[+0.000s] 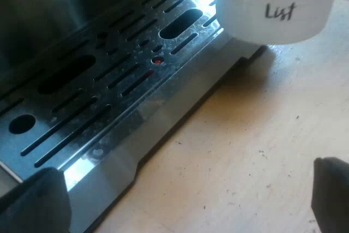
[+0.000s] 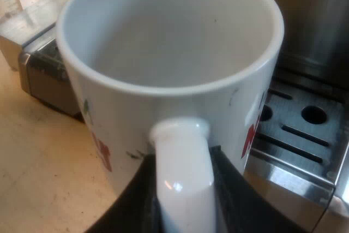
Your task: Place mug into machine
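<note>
One white mug (image 2: 169,53) with red lettering. One espresso machine (image 1: 43,9), with one slotted metal drip tray (image 1: 109,96) at its front. In the right wrist view, two round holes (image 2: 313,114) show in the tray. One wooden table (image 1: 245,151). Two grippers: the left gripper (image 1: 185,203) shows two black fingers (image 1: 38,203), and the right gripper (image 2: 185,195) shows two black fingers (image 2: 128,205), one at each side of the mug's single handle (image 2: 182,156).
</note>
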